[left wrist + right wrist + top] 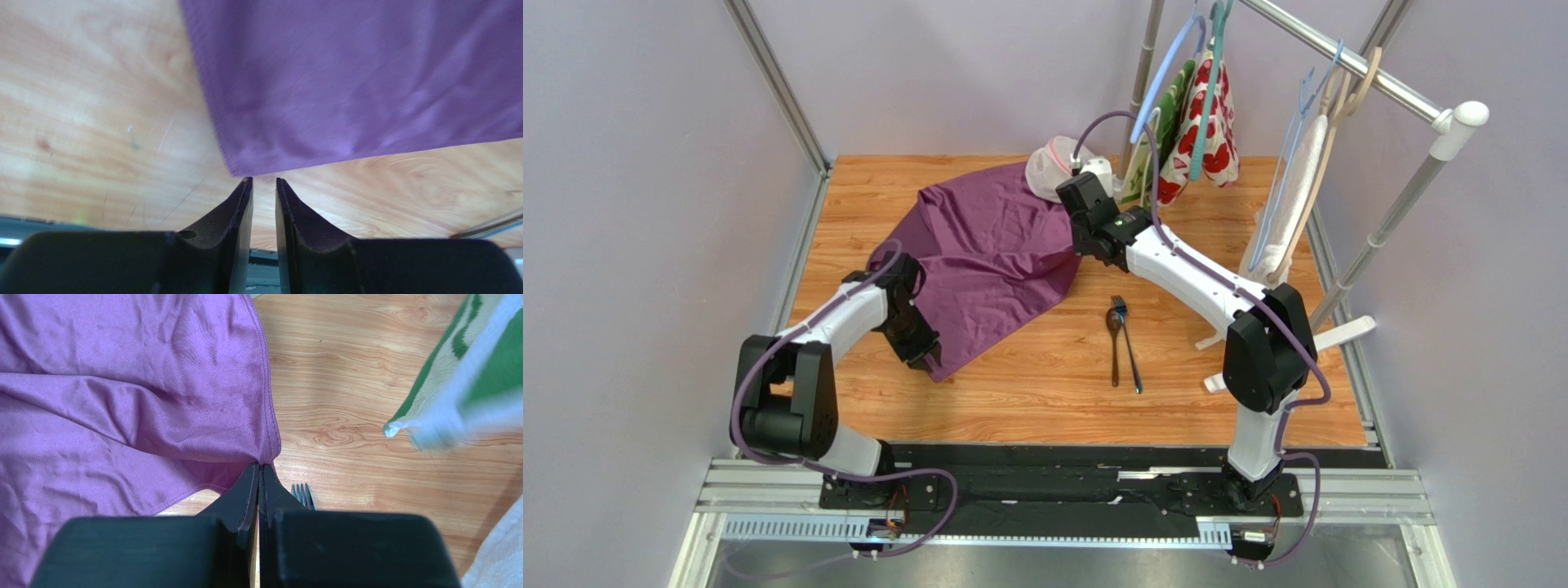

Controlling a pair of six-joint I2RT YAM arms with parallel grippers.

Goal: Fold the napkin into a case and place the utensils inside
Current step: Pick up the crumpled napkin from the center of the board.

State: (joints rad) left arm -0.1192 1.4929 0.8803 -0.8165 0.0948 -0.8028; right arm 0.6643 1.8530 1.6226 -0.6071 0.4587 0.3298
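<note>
**Legible markings: none**

Checked the top, left wrist and right wrist views. No lettering, label, brand mark, number or sign can be read on any surface.
</note>
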